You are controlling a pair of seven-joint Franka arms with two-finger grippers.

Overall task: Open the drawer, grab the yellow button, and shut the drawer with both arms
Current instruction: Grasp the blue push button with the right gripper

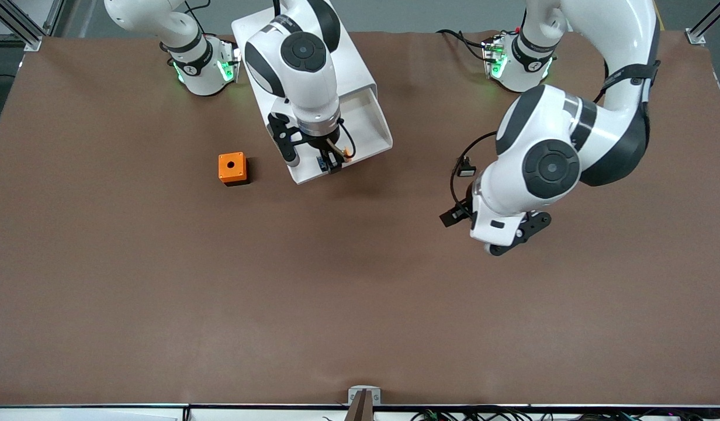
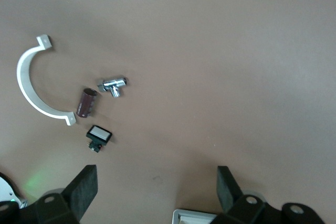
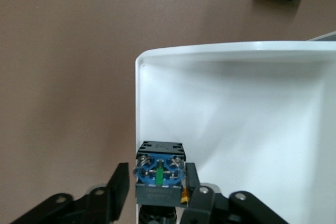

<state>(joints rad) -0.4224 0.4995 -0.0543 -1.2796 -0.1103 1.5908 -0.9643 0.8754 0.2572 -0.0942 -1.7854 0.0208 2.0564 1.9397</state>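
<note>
Over the open drawer [image 1: 369, 126], pulled out from the white cabinet [image 1: 336, 64], the right gripper [image 3: 156, 195] pinches the button [image 3: 159, 174] at the drawer's front corner. Left gripper [image 2: 155, 190] waits over the desk [image 1: 360, 304], fingers spread wide. No readable writing anywhere.

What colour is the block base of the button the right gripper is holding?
Black and dark grey, with blue inside; the button shows it best in the right wrist view, clamped in the right gripper over the open drawer.
</note>
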